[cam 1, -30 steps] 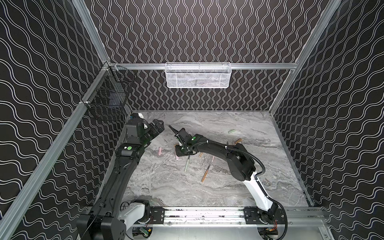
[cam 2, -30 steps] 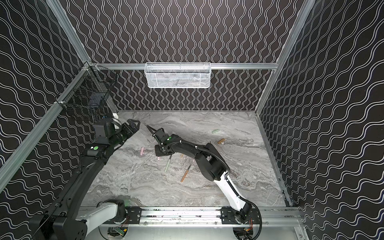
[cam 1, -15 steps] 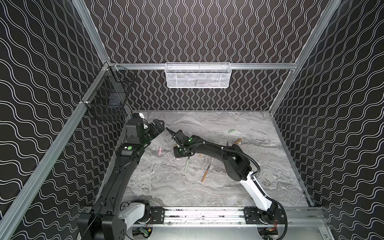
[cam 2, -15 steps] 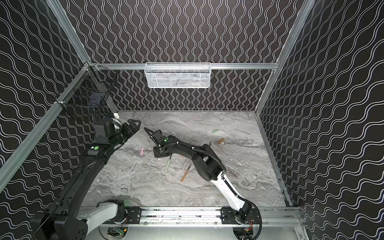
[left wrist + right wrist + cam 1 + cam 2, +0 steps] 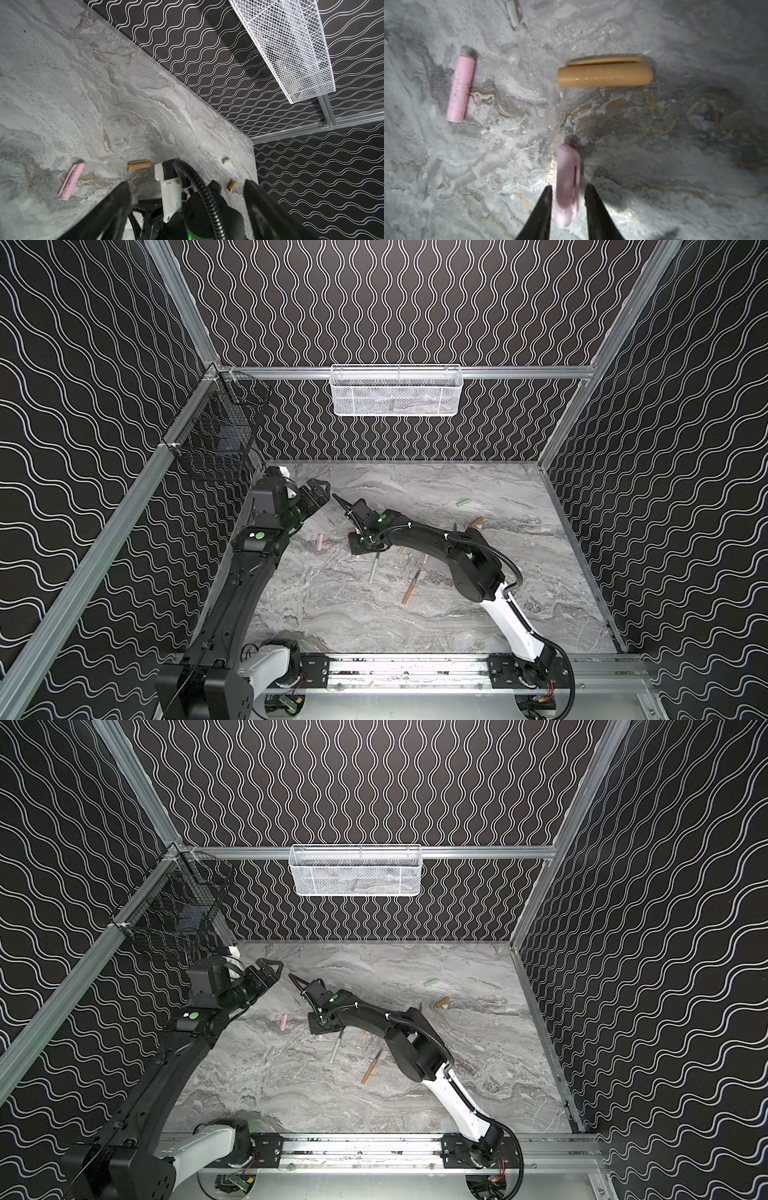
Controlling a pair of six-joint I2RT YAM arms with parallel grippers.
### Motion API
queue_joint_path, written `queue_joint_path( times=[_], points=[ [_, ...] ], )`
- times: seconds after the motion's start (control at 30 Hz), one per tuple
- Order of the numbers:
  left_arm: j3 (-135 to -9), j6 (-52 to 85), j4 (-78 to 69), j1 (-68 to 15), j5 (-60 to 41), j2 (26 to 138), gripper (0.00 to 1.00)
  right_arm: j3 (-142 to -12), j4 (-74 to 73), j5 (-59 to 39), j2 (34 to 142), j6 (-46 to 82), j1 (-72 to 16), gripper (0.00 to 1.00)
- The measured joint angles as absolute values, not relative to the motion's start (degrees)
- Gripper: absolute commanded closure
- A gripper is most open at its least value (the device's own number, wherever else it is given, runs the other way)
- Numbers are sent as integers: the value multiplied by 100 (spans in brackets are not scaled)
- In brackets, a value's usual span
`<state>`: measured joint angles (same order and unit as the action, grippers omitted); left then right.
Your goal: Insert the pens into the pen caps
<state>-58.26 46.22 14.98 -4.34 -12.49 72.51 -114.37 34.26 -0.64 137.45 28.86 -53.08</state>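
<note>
In the right wrist view a pale pink pen cap (image 5: 566, 182) lies lengthwise between my right gripper's (image 5: 568, 189) narrow jaws, and a sliver of gap shows on each side. I cannot tell if the cap touches the table. A second pink cap (image 5: 460, 89) and a tan-orange cap (image 5: 604, 72) lie beyond. In a top view a green pen (image 5: 375, 568) and an orange pen (image 5: 411, 591) lie beside the right arm (image 5: 380, 519). A green cap (image 5: 463, 502) and an orange cap (image 5: 477, 522) sit farther right. My left gripper (image 5: 322, 491) hangs wide open and empty above the table.
A white mesh basket (image 5: 397, 391) hangs on the back wall. A black wire basket (image 5: 216, 439) hangs on the left rail. Patterned walls close three sides, and the arms' base rail (image 5: 415, 668) runs along the front. Other pens lie partly hidden under the right forearm.
The right arm's wrist has edged slightly left and its elbow has shifted a little. The left arm stays in place with its jaws wide.
</note>
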Motion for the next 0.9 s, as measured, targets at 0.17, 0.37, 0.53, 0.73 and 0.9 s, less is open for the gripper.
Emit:
queue_joint_path(
  times=[0.17, 0.37, 0.53, 0.73, 0.9],
  points=[
    [-5817, 4622, 1470, -429, -1280, 7255, 12, -11434, 3402, -84, 13721, 2829, -5308, 71],
    [-5808, 4628, 1435, -429, -1354, 7255, 12, -11498, 3406, 62, 13727, 2775, -5308, 75],
    [-5791, 4630, 1302, -427, -1424, 7255, 12, -11559, 3411, 139, 13799, 2735, -5308, 77],
    [-5778, 4630, 1273, -427, -1520, 7260, 12, -11605, 3428, 145, 13858, 2733, -5308, 77],
    [-5778, 4633, 1267, -427, -1544, 7262, 13, -11636, 3433, 163, 13902, 2735, -5308, 77]
  ],
)
